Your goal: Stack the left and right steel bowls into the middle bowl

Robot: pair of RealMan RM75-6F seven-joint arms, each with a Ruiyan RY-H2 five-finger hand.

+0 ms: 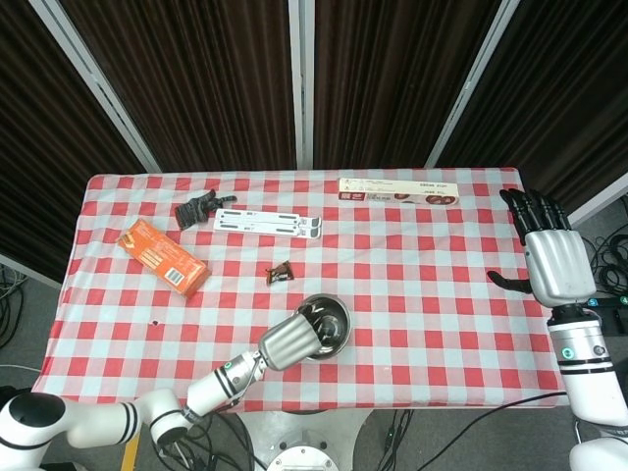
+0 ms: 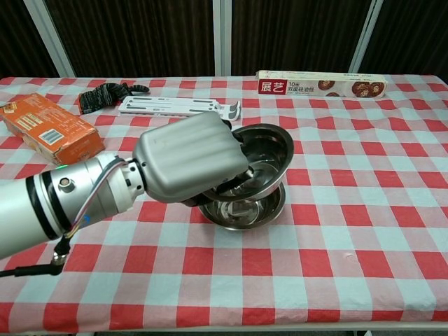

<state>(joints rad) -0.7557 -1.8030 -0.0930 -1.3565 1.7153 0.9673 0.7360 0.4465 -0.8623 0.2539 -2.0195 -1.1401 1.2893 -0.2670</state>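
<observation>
My left hand grips a steel bowl by its near rim and holds it tilted just above the middle bowl. The two bowls overlap, the held one partly inside the lower one's rim. In the head view the hand covers the left side of both bowls. My right hand hangs open over the table's right edge, fingers spread, holding nothing. It does not show in the chest view. I see no third bowl.
An orange box lies at the left. A white flat stand, a dark glove, a long foil box and a small brown wrapper lie toward the back.
</observation>
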